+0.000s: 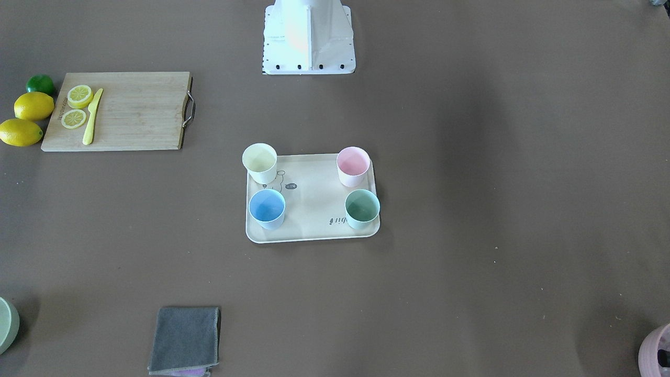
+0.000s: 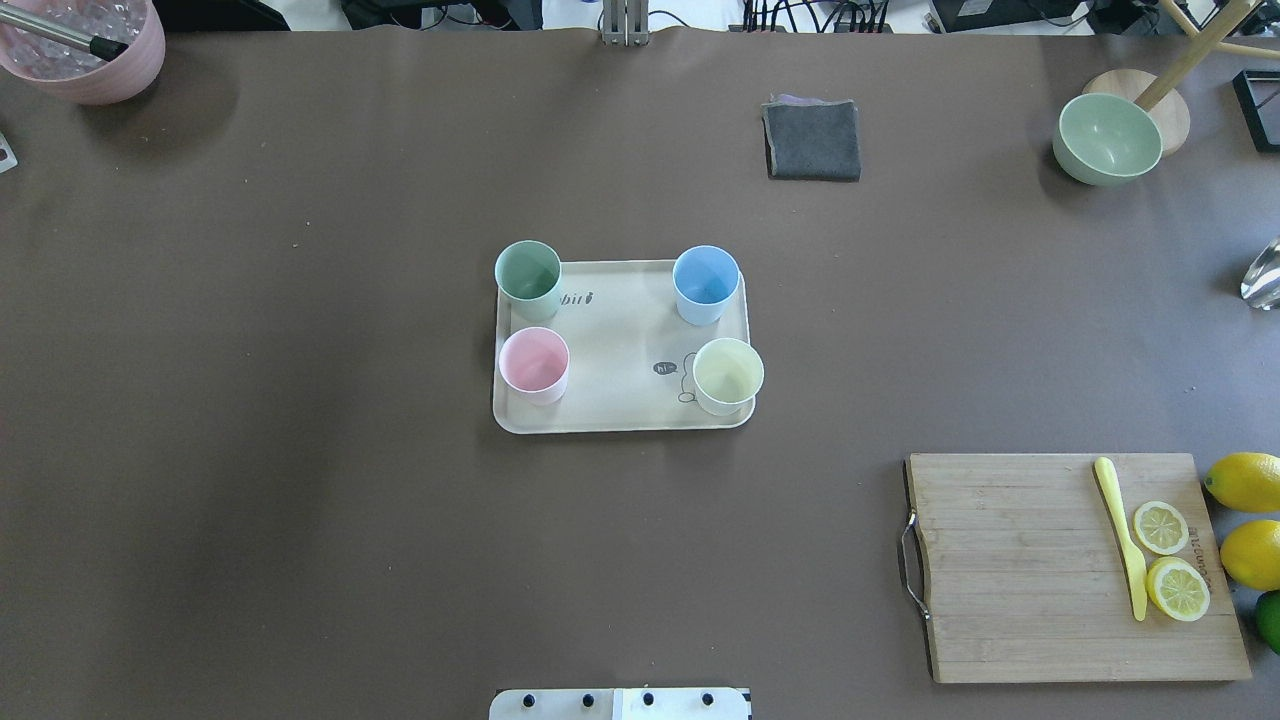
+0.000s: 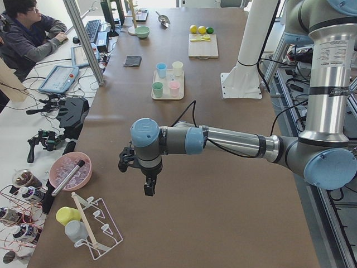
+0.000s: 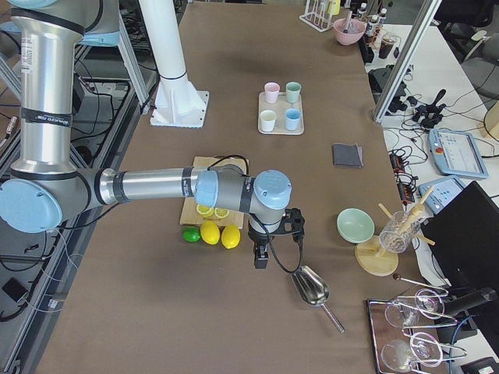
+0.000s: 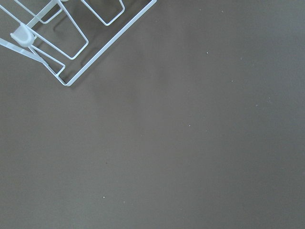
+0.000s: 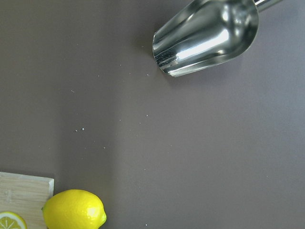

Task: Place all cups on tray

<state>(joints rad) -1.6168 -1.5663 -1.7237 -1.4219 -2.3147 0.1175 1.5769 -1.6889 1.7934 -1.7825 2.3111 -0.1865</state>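
Neither wrist camera shows its own fingers, and both grippers appear only in the side views: the left gripper [image 3: 149,187] hangs fingers-down over bare table near a wire rack [image 5: 62,43] that its camera cuts off at the corner, and the right gripper [image 4: 261,257] hangs beside the lemons [image 4: 220,234]. I cannot tell whether either one is open or closed. From overhead, the edge of the picture cuts off the pink bowl [image 2: 90,55], the scoop [image 2: 1262,275] and the lime [image 2: 1270,620]. The tray [image 2: 620,345] lies mid-table, its script partly covered by the green cup [image 2: 528,279] and its drawing by the yellow cup [image 2: 728,375]. All four cups stand upright on it, one near each corner, with the blue cup [image 2: 706,283] and pink cup [image 2: 534,364] at the other two. None has anything visible inside. The pink bowl holds clear lumps, too blurred to name, and a tool handle. The green bowl [image 2: 1108,138] looks empty. The board [image 2: 1030,570] carries a yellow knife [image 2: 1122,535] and two lemon slices [image 2: 1168,558]. A folded grey cloth [image 2: 812,140] lies well apart from the tray.
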